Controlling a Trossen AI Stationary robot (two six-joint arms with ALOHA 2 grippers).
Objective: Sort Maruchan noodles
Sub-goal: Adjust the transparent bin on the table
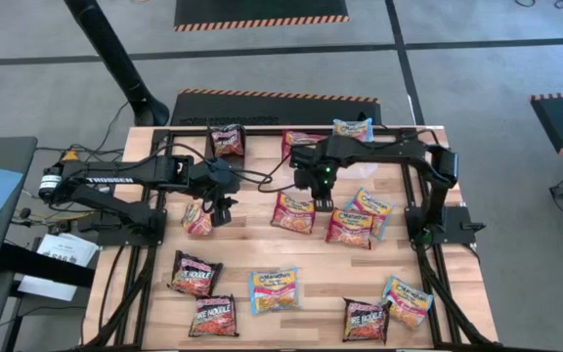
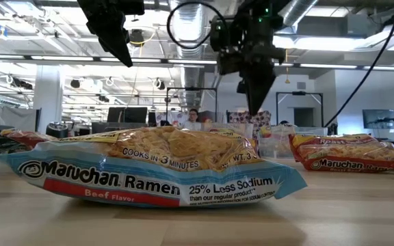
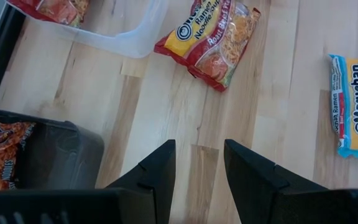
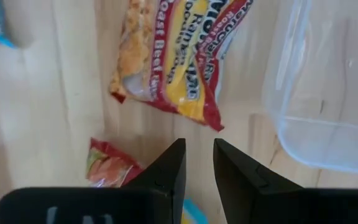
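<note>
A light blue and yellow packet [image 2: 156, 171] bearing a red flavour band was seen on pale wood-grain table [image 1: 311, 264]. Red and yellow packets [image 1: 293, 212] and dark black-red packets [image 1: 194, 275] were seen too. The arms were black.

glossy plastic ramen packets [image 1: 274, 290], matt wood table [image 1: 311, 259]
</note>
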